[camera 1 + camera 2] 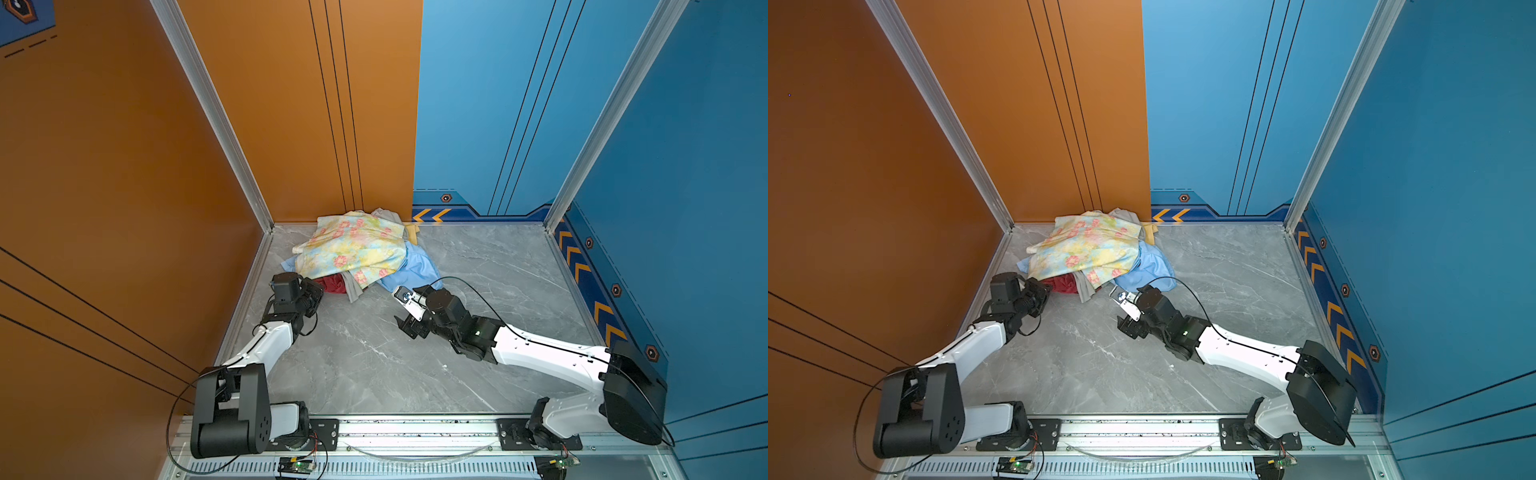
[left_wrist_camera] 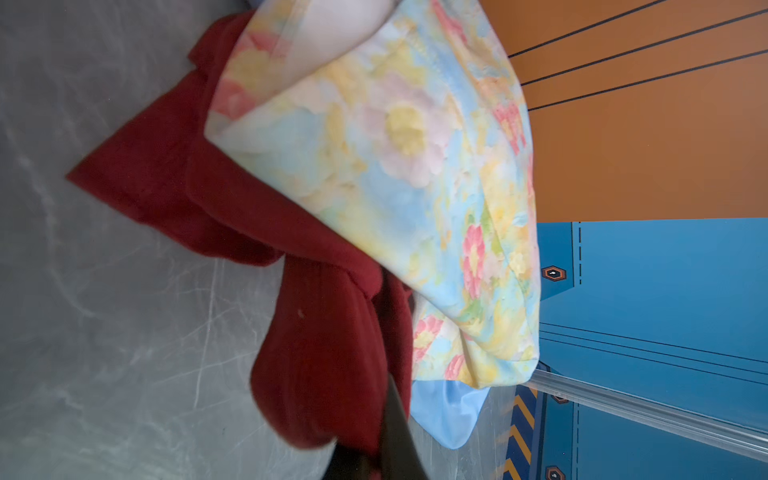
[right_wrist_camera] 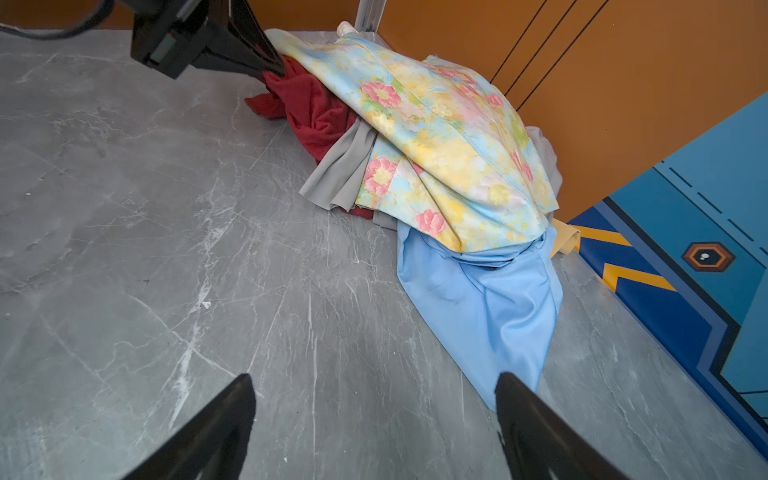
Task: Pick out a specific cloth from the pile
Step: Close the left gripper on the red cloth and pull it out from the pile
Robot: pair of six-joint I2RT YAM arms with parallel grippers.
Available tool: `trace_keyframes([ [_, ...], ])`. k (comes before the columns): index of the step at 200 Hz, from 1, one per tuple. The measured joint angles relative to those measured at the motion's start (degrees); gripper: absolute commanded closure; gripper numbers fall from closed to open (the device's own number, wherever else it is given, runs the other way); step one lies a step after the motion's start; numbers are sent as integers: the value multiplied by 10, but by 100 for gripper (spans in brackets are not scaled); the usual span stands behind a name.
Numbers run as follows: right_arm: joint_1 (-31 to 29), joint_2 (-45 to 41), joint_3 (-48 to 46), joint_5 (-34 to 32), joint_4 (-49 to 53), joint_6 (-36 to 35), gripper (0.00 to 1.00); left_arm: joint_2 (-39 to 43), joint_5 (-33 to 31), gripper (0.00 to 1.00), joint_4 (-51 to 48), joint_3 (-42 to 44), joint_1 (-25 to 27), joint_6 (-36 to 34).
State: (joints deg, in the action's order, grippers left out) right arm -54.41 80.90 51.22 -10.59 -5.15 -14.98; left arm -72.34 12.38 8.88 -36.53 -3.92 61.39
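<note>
The cloth [image 1: 332,285] [image 1: 1064,285] is plain dark red and pokes out from under the near left side of the pile [image 1: 353,245] [image 1: 1088,249]. A yellow floral sheet [image 3: 449,137] tops that pile. My left gripper [image 1: 318,291] [image 1: 1048,293] is shut on the red cloth's edge; in the left wrist view the red fabric [image 2: 324,332] bunches around the closed tips [image 2: 388,386]. The right wrist view shows that pinch [image 3: 274,70] on the cloth [image 3: 311,108]. My right gripper [image 1: 400,308] [image 1: 1118,310] [image 3: 374,386] stands open over bare floor, just short of the pile.
A light blue cloth [image 1: 411,270] [image 3: 478,299] spills from the pile toward my right gripper. A grey piece [image 3: 340,174] lies beside the red one. The pile sits against the orange back wall [image 1: 291,124]. Grey marble floor [image 1: 478,291] stretches right and toward the front rail [image 1: 415,428].
</note>
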Motion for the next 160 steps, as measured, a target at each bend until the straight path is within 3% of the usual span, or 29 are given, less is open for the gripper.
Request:
trace_keyframes([
  [39, 9, 2, 0, -16, -4, 9, 8, 38, -23, 100, -62, -53, 10, -32],
  [160, 28, -1, 0, -17, -26, 50, 9, 48, -63, 100, -190, -259, 53, -127],
])
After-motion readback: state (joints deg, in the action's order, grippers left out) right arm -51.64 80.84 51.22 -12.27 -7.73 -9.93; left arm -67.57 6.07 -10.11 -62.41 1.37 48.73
